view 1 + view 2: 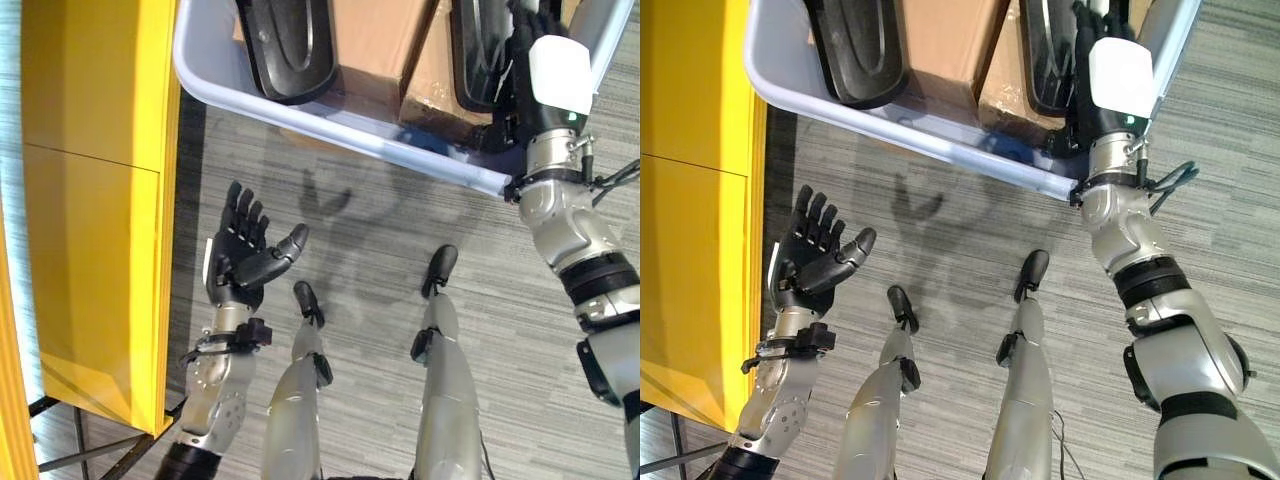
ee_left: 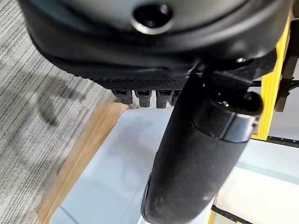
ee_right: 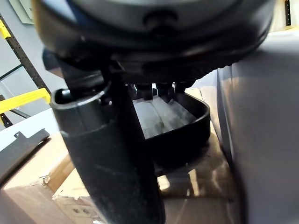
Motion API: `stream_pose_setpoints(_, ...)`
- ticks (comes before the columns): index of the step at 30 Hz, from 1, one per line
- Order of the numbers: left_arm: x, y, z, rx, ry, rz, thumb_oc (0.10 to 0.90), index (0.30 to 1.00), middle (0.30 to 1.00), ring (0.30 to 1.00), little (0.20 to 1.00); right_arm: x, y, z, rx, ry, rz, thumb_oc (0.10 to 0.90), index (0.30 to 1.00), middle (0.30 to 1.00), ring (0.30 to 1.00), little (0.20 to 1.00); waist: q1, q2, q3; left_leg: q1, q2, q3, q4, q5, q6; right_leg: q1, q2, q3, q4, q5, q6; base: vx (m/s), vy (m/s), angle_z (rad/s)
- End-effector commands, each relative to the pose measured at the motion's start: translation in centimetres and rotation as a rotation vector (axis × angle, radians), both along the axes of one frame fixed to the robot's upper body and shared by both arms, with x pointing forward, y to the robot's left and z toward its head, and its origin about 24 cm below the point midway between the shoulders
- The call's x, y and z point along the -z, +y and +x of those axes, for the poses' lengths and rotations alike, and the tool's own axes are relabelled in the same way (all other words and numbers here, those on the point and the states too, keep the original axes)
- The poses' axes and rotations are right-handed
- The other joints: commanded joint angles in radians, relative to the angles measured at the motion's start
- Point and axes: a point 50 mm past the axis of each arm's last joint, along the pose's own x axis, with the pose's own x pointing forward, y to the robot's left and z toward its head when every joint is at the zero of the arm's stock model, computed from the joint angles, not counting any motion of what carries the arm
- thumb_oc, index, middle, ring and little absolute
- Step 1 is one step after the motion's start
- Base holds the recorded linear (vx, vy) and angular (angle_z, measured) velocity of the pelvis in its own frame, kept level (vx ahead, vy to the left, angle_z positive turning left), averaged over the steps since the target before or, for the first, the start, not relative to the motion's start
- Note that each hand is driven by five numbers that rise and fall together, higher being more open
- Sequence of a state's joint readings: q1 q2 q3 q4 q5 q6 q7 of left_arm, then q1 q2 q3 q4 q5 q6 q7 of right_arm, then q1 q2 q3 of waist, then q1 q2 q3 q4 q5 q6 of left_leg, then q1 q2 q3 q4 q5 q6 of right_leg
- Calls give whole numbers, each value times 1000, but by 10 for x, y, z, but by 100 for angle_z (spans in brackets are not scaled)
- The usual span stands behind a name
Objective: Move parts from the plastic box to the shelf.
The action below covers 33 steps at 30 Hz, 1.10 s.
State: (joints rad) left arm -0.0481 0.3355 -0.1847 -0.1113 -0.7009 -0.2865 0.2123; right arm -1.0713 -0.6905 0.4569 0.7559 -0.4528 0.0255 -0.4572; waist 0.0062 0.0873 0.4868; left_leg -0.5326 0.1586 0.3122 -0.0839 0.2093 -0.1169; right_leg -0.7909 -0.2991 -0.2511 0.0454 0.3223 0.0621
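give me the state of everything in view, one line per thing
Left hand: open, palm up, holding nothing, over the floor.
Right hand: reaching into the plastic box, grasp unclear.
Plastic box: open-topped, holding two black parts on cardboard.
Left black part: lying in the box, untouched.
Right black part: in the box, at the right hand.
Yellow shelf: beside the left hand.

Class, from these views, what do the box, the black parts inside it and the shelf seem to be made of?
Box: pale, slightly translucent plastic, by its smooth rounded rim.
Black parts: probably moulded plastic with a dull sheen; rubber is possible.
Shelf: yellow, flat panels with an even coat, likely painted metal, though the look leaves it open.
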Motion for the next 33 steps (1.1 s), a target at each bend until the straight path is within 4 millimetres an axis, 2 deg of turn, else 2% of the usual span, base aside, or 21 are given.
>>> stream_pose_setpoints(1,-40,-5,-10,22,-230,-25,900,1000,1000,1000,1000,23,-31,6,154,110,76,400,300,300,300,300,57,74,33,82,43,-46,-3,-74,-15,42,-26,42,115,-104,114,-4,0,11)
stream_pose_setpoints(8,-36,-11,-8,37,-211,-39,900,1000,1000,1000,1000,47,-32,5,145,144,179,400,300,300,300,300,54,72,33,96,41,-49,-3,-76,-14,63,-26,33,111,-101,115,-3,8,3)
stream_pose_setpoints(10,-36,-16,-6,52,-206,-36,900,1000,1000,1000,1000,63,-31,2,142,169,203,400,300,300,300,300,50,69,33,109,42,-51,-3,-77,-15,84,-26,27,102,-99,116,0,0,0)
stream_pose_setpoints(15,-35,-20,-4,65,-203,-37,900,1000,1000,1000,1000,77,-31,-1,146,194,206,400,300,300,300,300,48,66,33,123,43,-54,-3,-74,-15,104,-27,20,102,-100,116,-24,0,1)
stream_pose_setpoints(16,-36,-21,-4,67,-208,-38,900,1000,1000,1000,1000,79,-31,-1,146,195,208,400,300,300,300,300,47,62,33,107,42,-45,-3,-53,-8,95,-26,9,96,-79,102,-93,-12,5)
stream_pose_setpoints(19,-34,-24,-3,81,-197,-35,900,1000,1000,1000,1000,88,-36,-5,171,203,211,400,300,300,300,300,46,54,33,128,42,-55,-3,-53,-7,132,-29,0,83,-74,103,-59,-3,7)
stream_pose_setpoints(24,-33,-24,-3,88,-191,-32,900,1000,1000,1000,1000,90,-46,-10,203,173,258,400,300,300,300,300,44,47,33,157,40,-60,-3,-53,-9,186,-34,-20,65,-68,107,-25,6,8)
stream_pose_setpoints(30,-33,-21,-4,77,-188,-29,900,1000,1000,1000,1000,85,-57,-18,224,112,272,400,300,300,300,300,41,32,33,197,38,-71,-3,-56,-14,257,-36,-41,41,-60,113,-15,16,10)
stream_pose_setpoints(33,-35,-15,-5,59,-199,-21,900,1000,1000,1000,1000,72,-65,-26,231,41,235,400,300,300,300,300,36,10,33,251,38,-80,-3,-62,-12,333,-35,-54,29,-60,116,1,9,5)
